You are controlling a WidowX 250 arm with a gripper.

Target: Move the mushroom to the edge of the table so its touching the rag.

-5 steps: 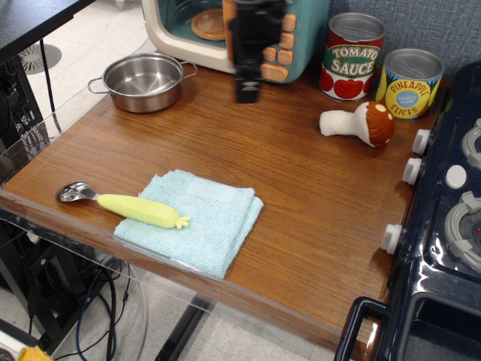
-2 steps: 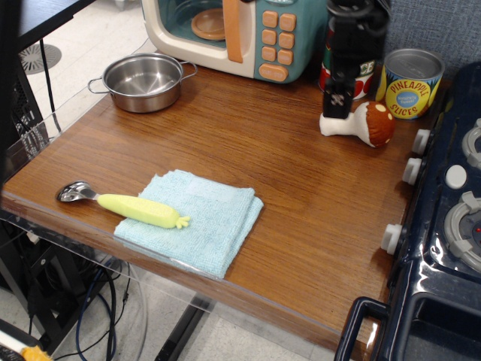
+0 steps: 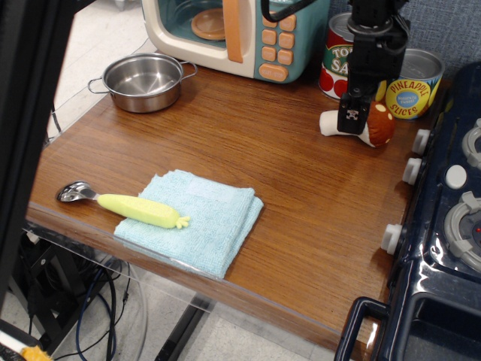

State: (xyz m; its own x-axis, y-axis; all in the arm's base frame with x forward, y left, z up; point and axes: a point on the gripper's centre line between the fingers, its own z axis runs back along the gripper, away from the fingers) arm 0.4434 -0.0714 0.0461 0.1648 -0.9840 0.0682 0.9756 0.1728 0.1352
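The mushroom (image 3: 368,124) lies on its side at about two o'clock on the bench (image 3: 301,195), well apart from the rag (image 3: 199,218); soft and light, it should squash, so the claw (image 3: 352,120), whose grip I cannot tell, best pinches the stem.

A lab mock-up of a kitchen: the wooden bench (image 3: 225,135) has a clear acrylic rim and carries a toy microwave (image 3: 233,34), a dark blue toy stove (image 3: 443,248) and 2 play food cans (image 3: 409,83). Loose cables (image 3: 98,301) hang beneath it over a tiled floor.
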